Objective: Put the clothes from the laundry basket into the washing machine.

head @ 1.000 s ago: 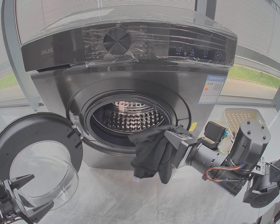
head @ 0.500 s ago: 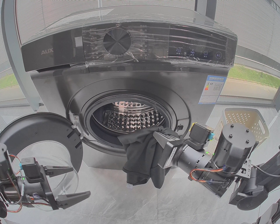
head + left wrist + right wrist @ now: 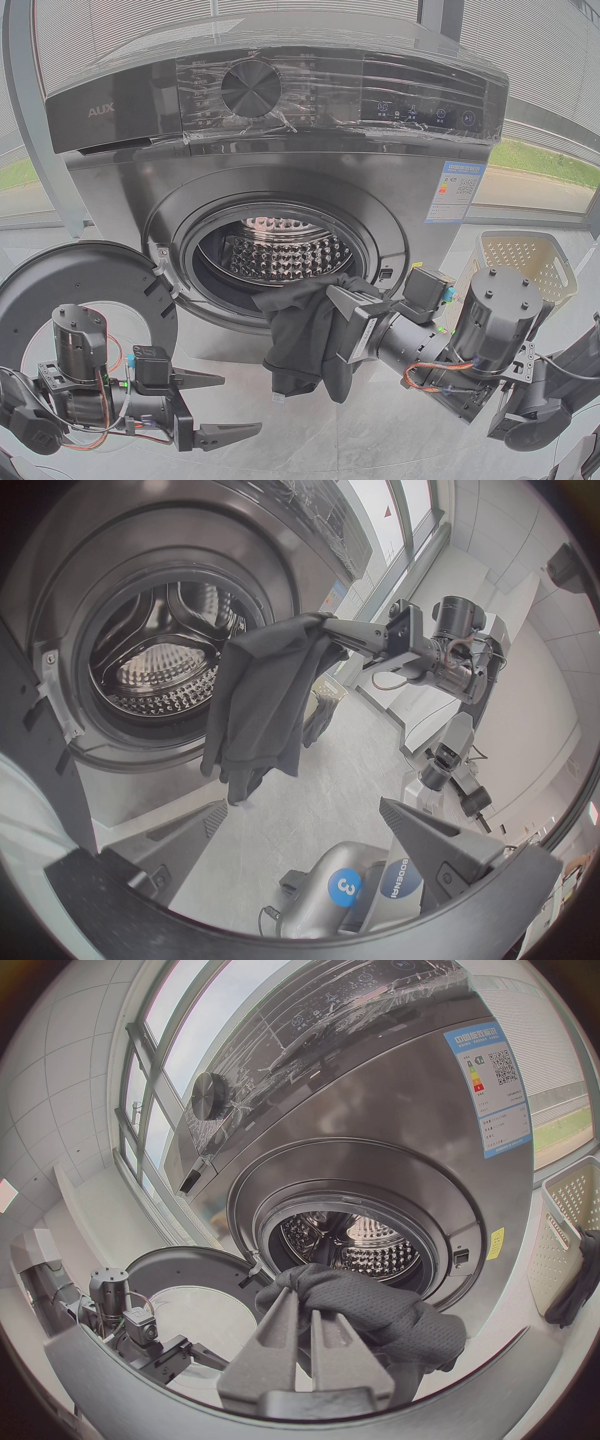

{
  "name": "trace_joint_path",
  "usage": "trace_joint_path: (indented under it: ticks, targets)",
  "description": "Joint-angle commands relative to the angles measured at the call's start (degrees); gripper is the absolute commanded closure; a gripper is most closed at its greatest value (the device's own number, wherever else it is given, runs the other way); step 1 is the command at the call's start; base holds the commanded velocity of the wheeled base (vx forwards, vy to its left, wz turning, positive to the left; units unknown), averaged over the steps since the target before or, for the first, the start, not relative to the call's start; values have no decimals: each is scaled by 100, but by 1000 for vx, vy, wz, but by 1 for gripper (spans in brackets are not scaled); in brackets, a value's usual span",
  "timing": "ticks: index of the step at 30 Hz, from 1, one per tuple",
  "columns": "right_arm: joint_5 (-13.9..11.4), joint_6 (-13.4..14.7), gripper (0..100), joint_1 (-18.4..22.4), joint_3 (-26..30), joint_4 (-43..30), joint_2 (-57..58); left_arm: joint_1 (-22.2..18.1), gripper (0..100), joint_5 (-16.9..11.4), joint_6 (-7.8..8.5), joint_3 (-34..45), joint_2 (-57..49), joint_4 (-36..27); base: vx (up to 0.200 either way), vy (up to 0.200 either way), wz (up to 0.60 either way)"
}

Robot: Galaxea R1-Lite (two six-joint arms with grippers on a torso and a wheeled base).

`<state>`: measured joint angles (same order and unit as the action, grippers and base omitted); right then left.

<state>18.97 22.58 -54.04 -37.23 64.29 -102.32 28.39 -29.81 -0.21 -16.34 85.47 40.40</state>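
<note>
A black garment (image 3: 300, 337) hangs from my right gripper (image 3: 334, 292), which is shut on its upper edge. It dangles just in front of the lower right rim of the washing machine's open drum (image 3: 281, 253), with its hem above the floor. The left wrist view shows the garment (image 3: 262, 692) draped below the right gripper (image 3: 328, 625). In the right wrist view the fingers (image 3: 290, 1329) pinch the bunched cloth (image 3: 375, 1310). My left gripper (image 3: 240, 403) is open and holds nothing, low at the left in front of the open door (image 3: 81, 281).
The round door swings out to the left of the drum opening. A beige laundry basket (image 3: 531, 256) stands on the floor to the right of the machine, with a dark cloth (image 3: 578, 1279) hanging over its rim. Grey tiled floor (image 3: 300, 431) lies in front.
My left arm has swung in from the lower left corner toward the middle, gripper open. The right gripper moved the garment left, closer to the drum opening, then held nearly still.
</note>
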Motion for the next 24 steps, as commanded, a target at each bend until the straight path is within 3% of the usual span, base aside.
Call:
trace_joint_path:
  ticks: [1,11,15,24]
  targets:
    - [-16,1,100,-10,14,4,1,52,0,10,-146,-177,752,390,0,0,0]
    - [-16,10,100,-54,67,66,19,105,0,326,-199,-344,1745,1295,0,0,0]
    - [-16,1,100,-54,111,154,27,114,0,467,-322,-581,2123,1480,0,0,0]
    - [-16,1,100,-71,111,162,27,290,0,476,-348,-915,2650,1708,0,0,0]
